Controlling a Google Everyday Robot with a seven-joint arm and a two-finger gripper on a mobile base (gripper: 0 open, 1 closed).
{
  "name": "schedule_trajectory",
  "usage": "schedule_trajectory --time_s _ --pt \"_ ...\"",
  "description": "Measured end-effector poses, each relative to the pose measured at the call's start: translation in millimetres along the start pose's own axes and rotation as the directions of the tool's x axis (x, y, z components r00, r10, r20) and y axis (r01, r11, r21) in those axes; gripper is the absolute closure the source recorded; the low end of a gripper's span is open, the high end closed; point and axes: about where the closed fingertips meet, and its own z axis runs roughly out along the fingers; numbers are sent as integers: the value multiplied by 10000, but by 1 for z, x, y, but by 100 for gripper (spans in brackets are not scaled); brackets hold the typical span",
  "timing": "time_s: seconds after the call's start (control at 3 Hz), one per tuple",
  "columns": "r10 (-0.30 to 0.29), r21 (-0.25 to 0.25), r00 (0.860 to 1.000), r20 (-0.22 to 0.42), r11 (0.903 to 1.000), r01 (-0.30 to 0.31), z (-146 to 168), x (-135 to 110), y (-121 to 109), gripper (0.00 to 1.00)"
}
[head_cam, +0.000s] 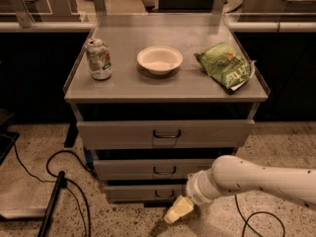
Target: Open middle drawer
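You are looking at a grey metal cabinet point(123, 85) with three drawers stacked under its flat top. The middle drawer point(128, 169) is sitting second from the top, between the taller top drawer point(113, 133) and the lowest drawer point(133, 192). It is showing a wide, shallow, plain grey front with a small dark bar handle point(164, 170) at its centre, and it is lying set back behind the front of the drawer above.

Your gripper point(178, 209) is hanging low near the floor, just in front of the lowest drawer and to the right of its centre, below the middle drawer's handle and not touching it. Whether the gripper is released or clenched, you cannot tell. The white arm point(256, 177) is reaching in from the right.

On the top, a can point(98, 59), a bowl point(159, 59) and a green chip bag point(224, 66) are resting apart from one another.
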Motion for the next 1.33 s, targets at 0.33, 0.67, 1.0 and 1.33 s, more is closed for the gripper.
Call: schedule_trajectory --time_s 0.33,0.67,1.0,1.33 --pt "363 211 9984 432 9991 -372 9 -10 -44 0" --pt "358 233 9983 458 9990 -369 9 -12 -45 0" --pt "351 568 9983 457 9977 -377 16 -9 -46 0" --pt "365 977 9982 483 9944 -411 22 -9 -54 0"
